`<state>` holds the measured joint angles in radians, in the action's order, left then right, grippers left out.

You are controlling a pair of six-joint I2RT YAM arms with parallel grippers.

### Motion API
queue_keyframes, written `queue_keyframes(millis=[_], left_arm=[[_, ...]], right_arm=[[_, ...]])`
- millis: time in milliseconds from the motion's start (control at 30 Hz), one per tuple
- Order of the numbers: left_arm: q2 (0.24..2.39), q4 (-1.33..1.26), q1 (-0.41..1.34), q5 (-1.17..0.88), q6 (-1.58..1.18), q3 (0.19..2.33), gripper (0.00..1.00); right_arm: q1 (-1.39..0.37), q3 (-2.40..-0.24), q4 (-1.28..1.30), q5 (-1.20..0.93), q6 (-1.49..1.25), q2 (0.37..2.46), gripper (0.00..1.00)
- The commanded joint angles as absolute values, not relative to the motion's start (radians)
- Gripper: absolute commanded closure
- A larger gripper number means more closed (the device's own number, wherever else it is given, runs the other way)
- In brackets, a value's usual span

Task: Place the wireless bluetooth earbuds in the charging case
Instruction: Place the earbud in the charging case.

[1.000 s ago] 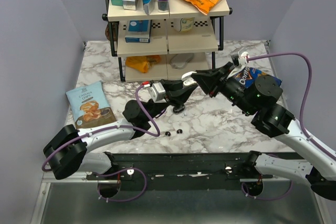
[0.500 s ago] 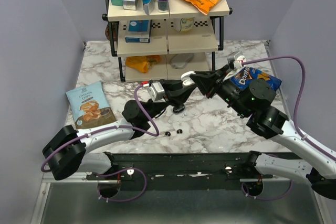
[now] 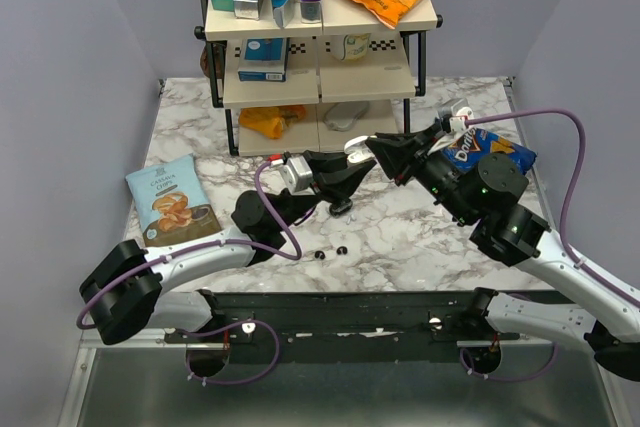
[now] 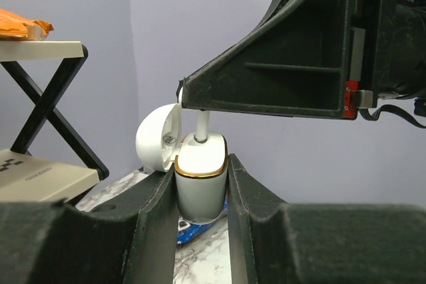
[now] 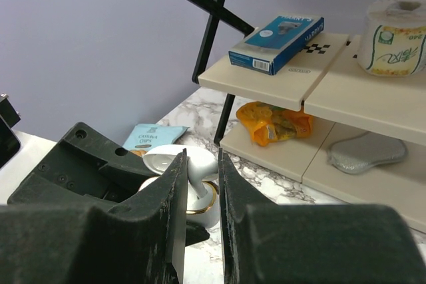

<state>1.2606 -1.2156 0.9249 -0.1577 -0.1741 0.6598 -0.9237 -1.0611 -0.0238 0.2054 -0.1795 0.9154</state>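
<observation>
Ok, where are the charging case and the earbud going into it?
charging case [image 4: 200, 187]: left wrist view, front of its white body below the gold rim.
earbud [image 4: 202, 126]: left wrist view, on its white stem above the case.

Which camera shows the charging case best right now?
Left wrist: the white charging case stands upright in the left hand, lid open, an earbud at its top. Right wrist shows only the lid and gold rim past the right hand. Top external shows just a white speck.
</observation>
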Motion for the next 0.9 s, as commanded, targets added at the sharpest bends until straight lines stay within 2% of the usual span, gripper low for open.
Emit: queue_keyframes(millis=[0, 367, 433, 667, 867], left_arm=[[1.232, -1.259, 0.923, -0.167, -0.176, 0.661, 1.00], [1.235, -1.266, 0.923, -0.170, -0.172, 0.673, 1.00], [1.235, -1.264, 0.923, -0.172, -0.170, 0.675, 1.00], [1.233, -1.266, 0.923, -0.175, -0.167, 0.670, 1.00], [1.232, -1.264, 0.923, -0.173, -0.166, 0.670, 1.00]], right_arm=[[-0.931, -1.046, -0.043, 0.230, -0.166, 0.913, 0.99], [-0.931, -1.065, -0.005, 0.192, -0.167, 0.933, 0.99], [-0.930, -1.074, -0.005, 0.183, -0.169, 0.939, 0.95], [-0.931, -1.098, 0.046, 0.175, -0.173, 0.946, 0.72], [-0.931, -1.114, 0.061, 0.176, -0.176, 0.950, 0.60]])
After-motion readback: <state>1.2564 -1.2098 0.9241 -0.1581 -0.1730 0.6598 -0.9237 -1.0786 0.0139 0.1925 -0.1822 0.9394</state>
